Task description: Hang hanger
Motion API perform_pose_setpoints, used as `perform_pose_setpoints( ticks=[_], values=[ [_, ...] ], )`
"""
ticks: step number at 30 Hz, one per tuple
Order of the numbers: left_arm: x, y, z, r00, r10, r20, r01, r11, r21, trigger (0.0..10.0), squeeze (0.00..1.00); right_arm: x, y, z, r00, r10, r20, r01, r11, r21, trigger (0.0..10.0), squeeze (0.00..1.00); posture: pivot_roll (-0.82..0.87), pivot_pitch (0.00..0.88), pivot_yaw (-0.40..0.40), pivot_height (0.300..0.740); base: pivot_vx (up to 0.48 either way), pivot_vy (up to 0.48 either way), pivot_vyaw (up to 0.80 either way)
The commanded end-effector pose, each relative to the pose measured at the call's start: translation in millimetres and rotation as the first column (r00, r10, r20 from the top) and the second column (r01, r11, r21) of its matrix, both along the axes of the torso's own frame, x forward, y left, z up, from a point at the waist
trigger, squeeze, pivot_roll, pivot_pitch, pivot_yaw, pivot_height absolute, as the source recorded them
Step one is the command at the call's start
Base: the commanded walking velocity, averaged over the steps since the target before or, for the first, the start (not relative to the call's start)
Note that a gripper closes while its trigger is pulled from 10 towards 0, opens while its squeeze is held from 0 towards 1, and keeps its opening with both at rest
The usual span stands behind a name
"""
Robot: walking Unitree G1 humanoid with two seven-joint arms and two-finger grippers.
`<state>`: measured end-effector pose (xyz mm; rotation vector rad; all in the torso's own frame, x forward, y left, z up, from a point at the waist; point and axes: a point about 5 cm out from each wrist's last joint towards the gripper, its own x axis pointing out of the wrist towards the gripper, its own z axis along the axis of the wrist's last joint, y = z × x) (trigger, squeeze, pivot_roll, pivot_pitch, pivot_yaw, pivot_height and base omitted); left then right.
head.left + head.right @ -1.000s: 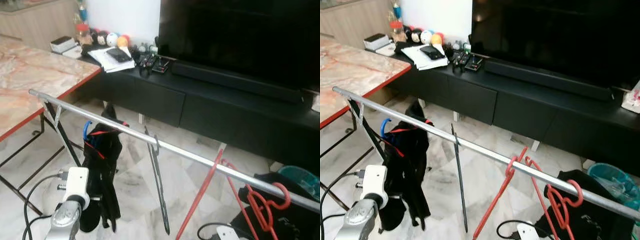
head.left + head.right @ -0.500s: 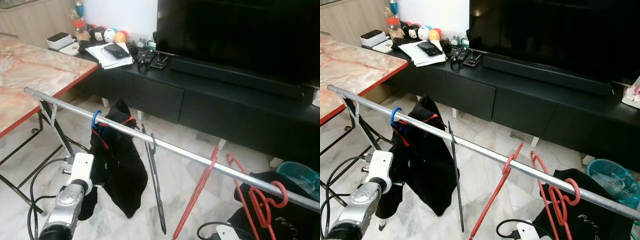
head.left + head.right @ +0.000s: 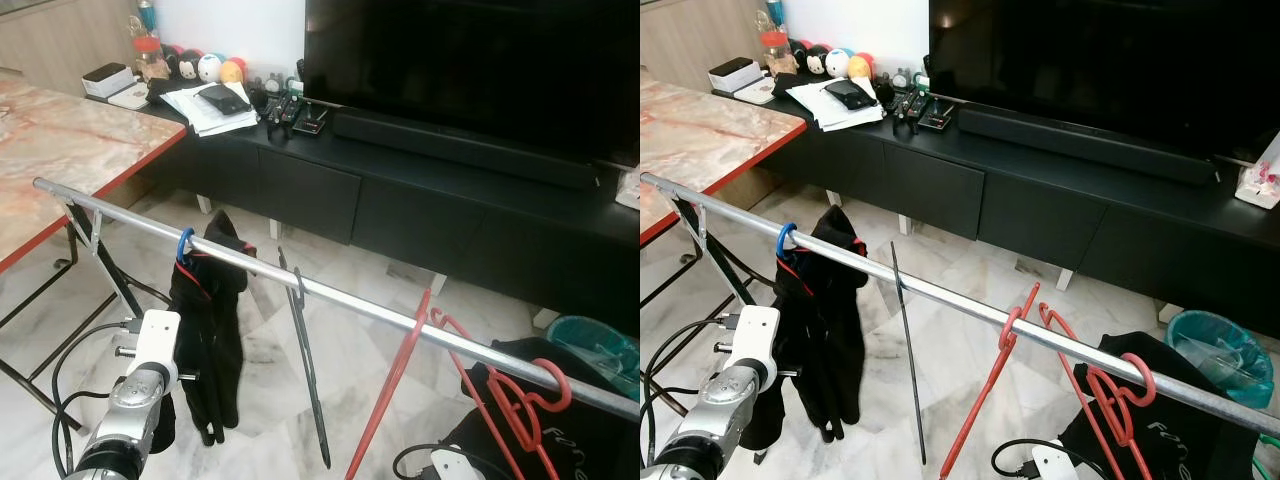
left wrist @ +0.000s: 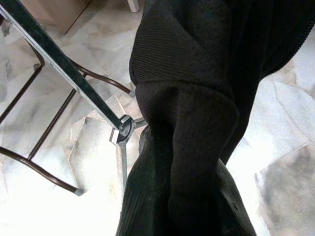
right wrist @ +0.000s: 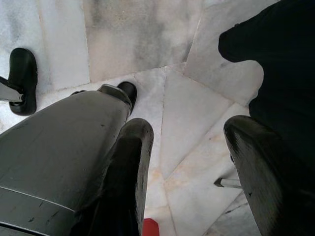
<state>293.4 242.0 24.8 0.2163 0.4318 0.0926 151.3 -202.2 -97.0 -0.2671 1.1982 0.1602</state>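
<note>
One blue hanger (image 3: 185,244) hooked on rail (image 3: 350,303); my left hand (image 4: 182,196) grips garment (image 3: 210,330); tugging risks unhooking it.

Shiny metal rail (image 3: 330,297) w/ matt black knit cloth garment (image 3: 208,330) on a blue plastic hanger (image 3: 184,243). Red plastic hangers (image 3: 1110,390), thin dark hanger (image 3: 305,370). Glossy marble floor (image 3: 270,380) and marble tabletop (image 3: 60,140). Glossy black TV (image 3: 480,70); matt black cabinet (image 3: 400,210). Brushed silver metal left arm (image 3: 130,420).
</note>
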Motion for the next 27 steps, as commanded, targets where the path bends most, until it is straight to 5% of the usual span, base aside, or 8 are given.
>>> perform_pose_setpoints(
  ticks=[1,13,14,15,16,27],
  values=[
    [-8.3,3.0,-10.8,0.998,0.031,-0.048,-0.032,0.999,-0.008,10.0,0.0,-0.9,-2.2,0.0,1.0,-0.005,-0.001,0.005,1.0,-0.005,10.0,0.0,-0.04,0.065,-0.04,0.74,0.0,0.0,0.0],
    [-13.6,-4.5,-20.0,0.997,0.013,-0.079,-0.015,1.0,-0.016,10.0,0.0,-6.1,-0.5,-2.2,1.0,-0.012,-0.006,0.012,1.0,-0.003,10.0,0.0,-0.05,0.009,-0.028,0.74,0.0,0.0,0.0],
    [-13.5,-4.7,-19.9,0.997,0.013,-0.077,-0.015,1.0,-0.018,10.0,0.29,-6.3,-0.5,-2.3,1.0,-0.012,-0.006,0.012,1.0,-0.003,10.0,0.0,-0.05,0.009,-0.028,0.74,0.0,0.0,0.0],
    [-13.5,-4.7,-19.9,0.997,0.013,-0.077,-0.015,1.0,-0.018,10.0,0.29,-6.3,-0.5,-2.3,1.0,-0.012,-0.006,0.012,1.0,-0.003,10.0,0.0,-0.05,0.009,-0.028,0.74,0.0,0.0,0.0],
    [-11.9,-4.2,-17.1,0.998,0.015,-0.057,-0.016,1.0,-0.014,10.0,0.99,-6.6,-0.5,-2.4,1.0,0.003,-0.009,-0.003,1.0,-0.007,10.0,0.0,-0.05,0.003,-0.028,0.74,0.0,0.0,0.0],
    [-11.0,-0.4,-6.7,0.999,0.034,0.041,-0.033,0.999,-0.024,10.0,1.0,-5.7,-1.2,-1.9,1.0,0.016,-0.005,-0.016,1.0,-0.012,10.0,0.0,-0.05,0.012,-0.033,0.74,0.0,0.0,0.0]
  ],
)
